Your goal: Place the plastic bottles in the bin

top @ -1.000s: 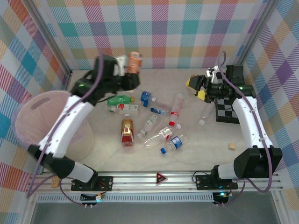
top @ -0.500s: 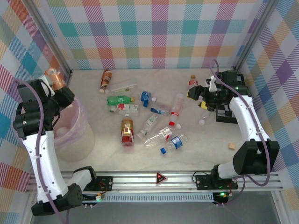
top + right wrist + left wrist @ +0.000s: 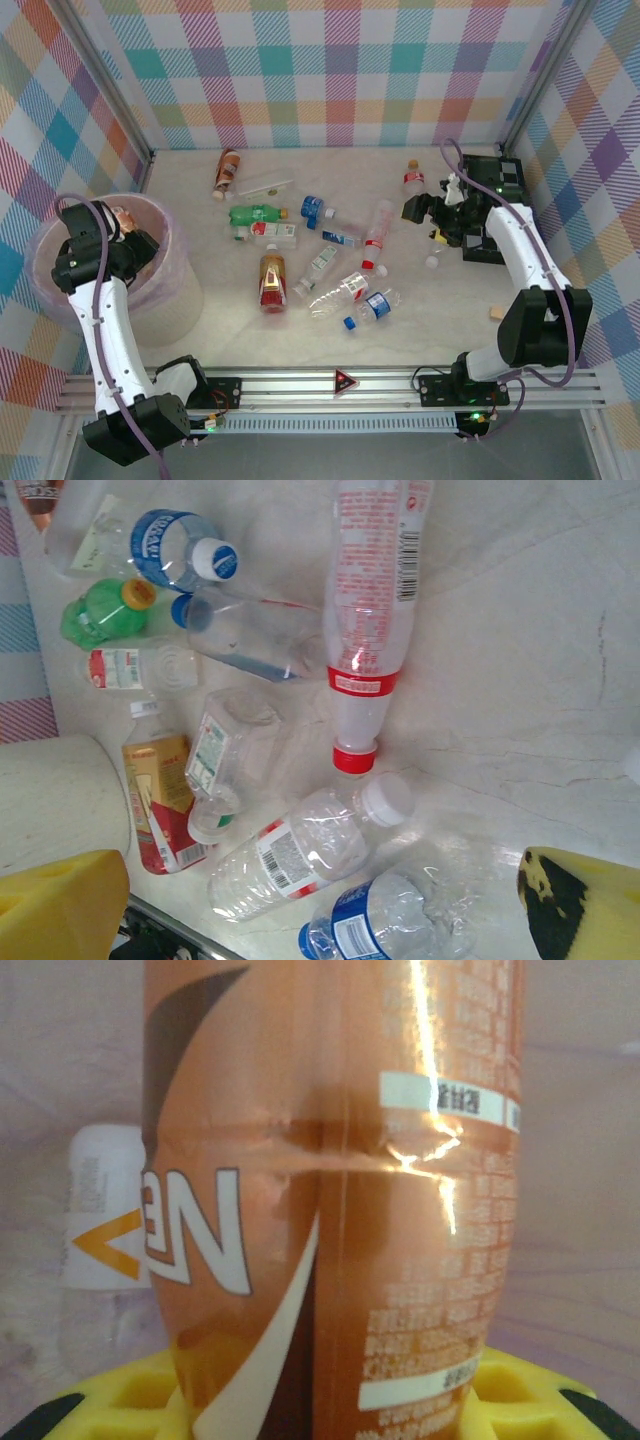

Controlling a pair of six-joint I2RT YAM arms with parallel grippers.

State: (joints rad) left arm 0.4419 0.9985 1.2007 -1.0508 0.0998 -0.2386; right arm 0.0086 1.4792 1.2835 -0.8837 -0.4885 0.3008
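**Q:** What is the left claw (image 3: 122,224) doing?

**A:** It is clamped narrowly on an orange-brown labelled bottle (image 3: 330,1210). Its yellow pads (image 3: 120,1400) show at the bottom edge of the wrist view. Claw and bottle sit within the rim of the pink bin (image 3: 175,290) at the left of the overhead frame. A white-capped bottle (image 3: 105,1220) lies behind the held one.

**Q:** And the right claw (image 3: 318,900)?

**A:** Its jaws are spread wide and hold nothing. It hangs above the counter (image 3: 440,320) at the right of the overhead frame, beside the checkerboard (image 3: 485,245) (partly covered by the arm).

**Q:** Where are the other bottles?

**A:** They lie scattered mid-counter. A red-capped clear bottle (image 3: 365,630) is under the right claw and a green bottle (image 3: 255,213) is further left. A red-and-gold labelled bottle (image 3: 272,282) is nearer the bin, and a brown one (image 3: 228,170) lies toward the back wall.
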